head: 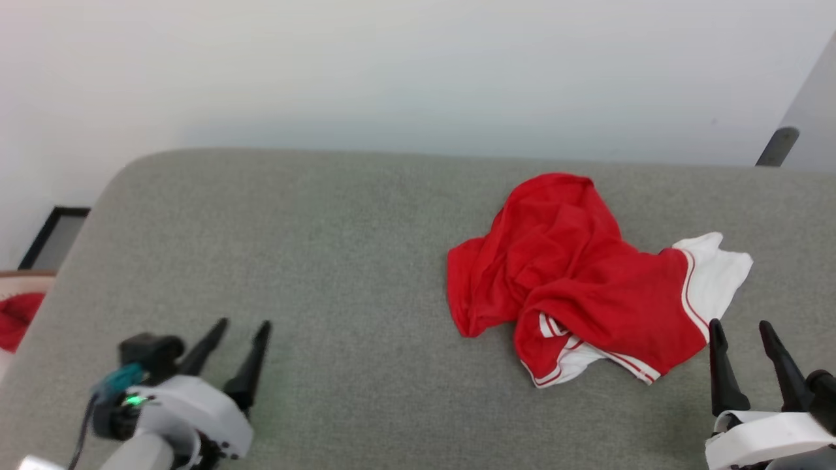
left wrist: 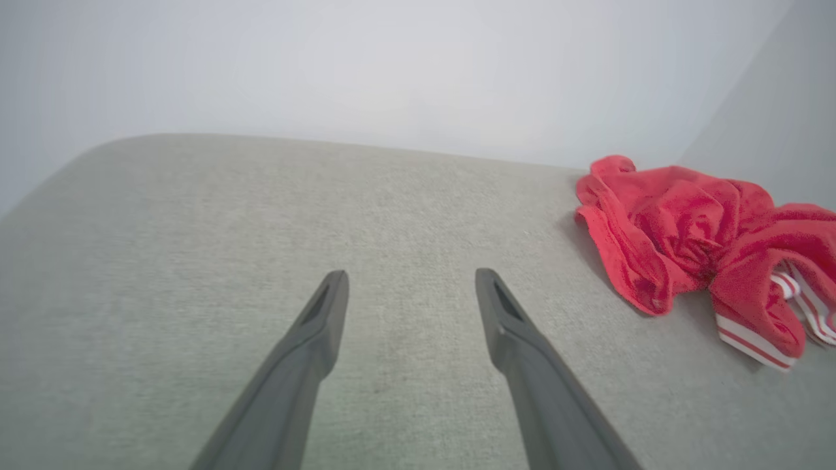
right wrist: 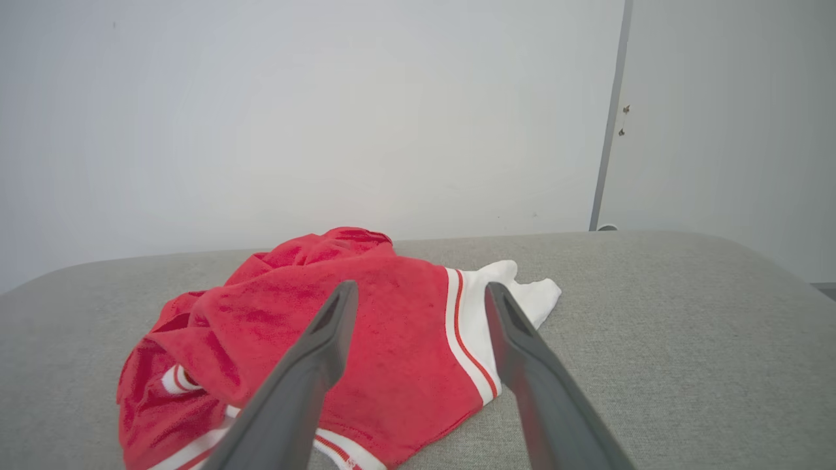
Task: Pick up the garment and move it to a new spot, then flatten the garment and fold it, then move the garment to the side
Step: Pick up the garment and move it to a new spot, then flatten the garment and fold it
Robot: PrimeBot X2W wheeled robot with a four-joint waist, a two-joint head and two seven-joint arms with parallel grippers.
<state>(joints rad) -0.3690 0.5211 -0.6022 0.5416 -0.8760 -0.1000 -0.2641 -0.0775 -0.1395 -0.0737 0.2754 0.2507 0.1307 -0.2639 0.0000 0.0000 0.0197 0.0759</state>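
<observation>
Right gripper (head: 738,322), jaws spread wide and empty, hangs just on the near side of the garment (head: 575,281), which lies crumpled on the grey padded surface (head: 326,261). Left gripper (head: 244,322), likewise released, sits well apart, the jersey off to its right.

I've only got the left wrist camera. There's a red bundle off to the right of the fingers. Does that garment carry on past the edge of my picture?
Observer: Yes. In the head view the garment ends in a white sleeve on its right side.
Operator: Where's the right arm?
Observer: The right gripper is close by that sleeve end, with its fingers apart and nothing between them.
Operator: Anything else red around?
Observer: Something red lies beyond the left end of the grey surface, but it is too cut off to identify.
</observation>
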